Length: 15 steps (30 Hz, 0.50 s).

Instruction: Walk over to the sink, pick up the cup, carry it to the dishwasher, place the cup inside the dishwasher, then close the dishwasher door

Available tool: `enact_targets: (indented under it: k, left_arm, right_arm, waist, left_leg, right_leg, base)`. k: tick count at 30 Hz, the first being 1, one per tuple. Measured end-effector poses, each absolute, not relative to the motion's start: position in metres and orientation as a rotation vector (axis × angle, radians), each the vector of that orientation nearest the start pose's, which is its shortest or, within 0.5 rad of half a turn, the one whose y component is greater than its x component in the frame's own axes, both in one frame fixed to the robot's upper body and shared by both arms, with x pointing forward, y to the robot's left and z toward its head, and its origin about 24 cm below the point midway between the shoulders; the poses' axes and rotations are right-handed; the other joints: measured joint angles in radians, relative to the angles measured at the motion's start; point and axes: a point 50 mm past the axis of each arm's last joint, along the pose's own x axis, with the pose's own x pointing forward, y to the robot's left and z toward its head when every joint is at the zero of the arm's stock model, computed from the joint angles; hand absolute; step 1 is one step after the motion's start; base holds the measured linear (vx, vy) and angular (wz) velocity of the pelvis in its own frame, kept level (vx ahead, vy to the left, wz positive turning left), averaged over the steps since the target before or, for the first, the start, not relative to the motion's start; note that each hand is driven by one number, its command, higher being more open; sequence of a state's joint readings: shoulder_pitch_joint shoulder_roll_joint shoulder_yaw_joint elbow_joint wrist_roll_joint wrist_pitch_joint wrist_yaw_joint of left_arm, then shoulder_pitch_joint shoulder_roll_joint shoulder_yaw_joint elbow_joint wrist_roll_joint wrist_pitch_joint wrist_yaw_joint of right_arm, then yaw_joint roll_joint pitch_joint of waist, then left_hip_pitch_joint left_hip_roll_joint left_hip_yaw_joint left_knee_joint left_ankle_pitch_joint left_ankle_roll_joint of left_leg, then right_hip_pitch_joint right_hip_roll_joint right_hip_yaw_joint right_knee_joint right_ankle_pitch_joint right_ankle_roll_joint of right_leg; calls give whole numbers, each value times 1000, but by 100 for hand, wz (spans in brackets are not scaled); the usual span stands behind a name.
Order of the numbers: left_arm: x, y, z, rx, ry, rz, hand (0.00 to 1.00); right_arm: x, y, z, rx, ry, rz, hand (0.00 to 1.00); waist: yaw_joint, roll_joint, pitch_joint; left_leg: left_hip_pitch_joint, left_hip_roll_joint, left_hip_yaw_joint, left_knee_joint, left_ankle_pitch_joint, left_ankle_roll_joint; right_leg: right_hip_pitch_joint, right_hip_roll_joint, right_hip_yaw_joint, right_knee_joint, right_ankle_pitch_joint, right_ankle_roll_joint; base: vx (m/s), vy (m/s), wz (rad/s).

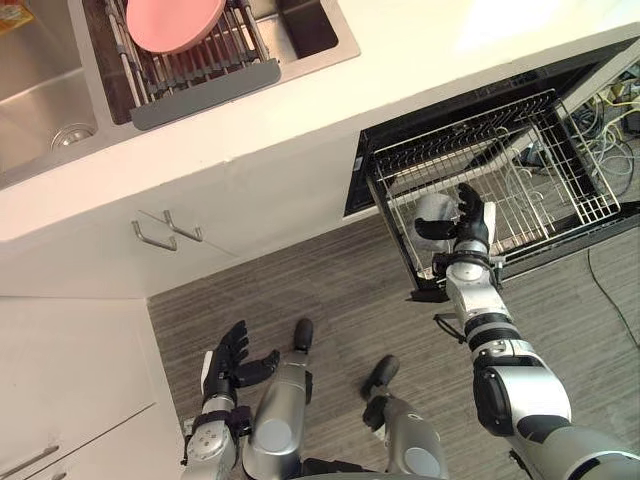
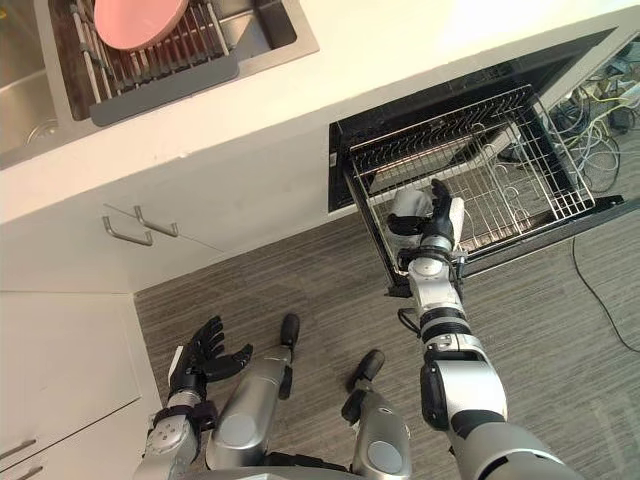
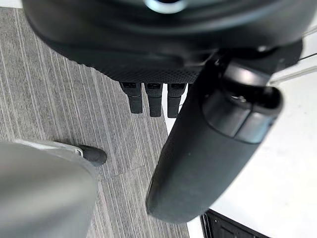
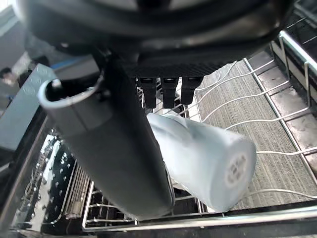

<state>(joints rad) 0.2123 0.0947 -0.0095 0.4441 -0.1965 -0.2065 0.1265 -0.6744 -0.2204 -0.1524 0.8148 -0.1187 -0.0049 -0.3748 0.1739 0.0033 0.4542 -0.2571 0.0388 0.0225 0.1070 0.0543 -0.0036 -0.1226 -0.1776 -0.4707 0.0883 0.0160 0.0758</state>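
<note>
A pale cup (image 1: pixel 433 210) lies tilted at the front left corner of the pulled-out wire rack (image 1: pixel 560 170) of the dishwasher (image 1: pixel 520 90). My right hand (image 1: pixel 468 222) reaches over that corner. Its fingers (image 4: pixel 161 91) stand straight beside the cup (image 4: pixel 208 158) and its thumb (image 4: pixel 119 163) sticks out over it, so the hand is open with the cup lying below it. Whether the cup bears on the rack wires cannot be told. My left hand (image 1: pixel 230 362) hangs low by the white cabinet, open with fingers spread.
The dishwasher door (image 1: pixel 570 248) lies folded down under the rack. On the counter's left are the sink (image 1: pixel 40 90) and a drying rack (image 1: pixel 200 65) holding a pink plate (image 1: pixel 175 20). Two cabinet handles (image 1: pixel 165 232) stick out below. Cables (image 1: pixel 615 110) lie at the far right.
</note>
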Motion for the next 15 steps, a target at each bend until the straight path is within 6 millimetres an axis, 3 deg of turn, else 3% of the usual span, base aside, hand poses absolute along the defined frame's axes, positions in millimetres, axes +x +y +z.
enact_targets:
  k: [5, 9, 13, 15]
  left_arm:
    - [166, 194, -79, -65, 448, 257, 90]
    - [162, 195, -85, -61, 478, 260, 90]
    - [152, 204, -94, -54, 535, 275, 90]
    - [150, 205, -96, -59, 546, 272, 90]
  right_arm:
    - [341, -209, 85, -203, -59, -453, 90]
    - [302, -206, 83, -111, -160, -435, 90]
    - [257, -206, 68, -58, -171, -384, 90]
    - [246, -205, 67, -53, -177, -369, 90]
  waist:
    - [-10, -1, 0]
    - [-36, -17, -10]
    - [-75, -75, -55]
    - [-87, -89, -78]
  left_leg:
    - [29, 2, 10, -28, 5, -2]
    - [70, -2, 10, -61, 7, -3]
    - [123, -11, -7, -86, 2, -9]
    - [132, -13, -18, -86, -4, -12]
  right_leg:
    - [14, 1, 7, -3, -2, -2]
    - [45, 1, 3, -11, -10, 3]
    - [100, 1, -19, -21, -33, 9]
    - [117, 2, -32, -26, -39, 9]
  base:
    - [10, -8, -4]
    - [59, -14, 4]
    - [99, -28, 12]
    - [94, -31, 16]
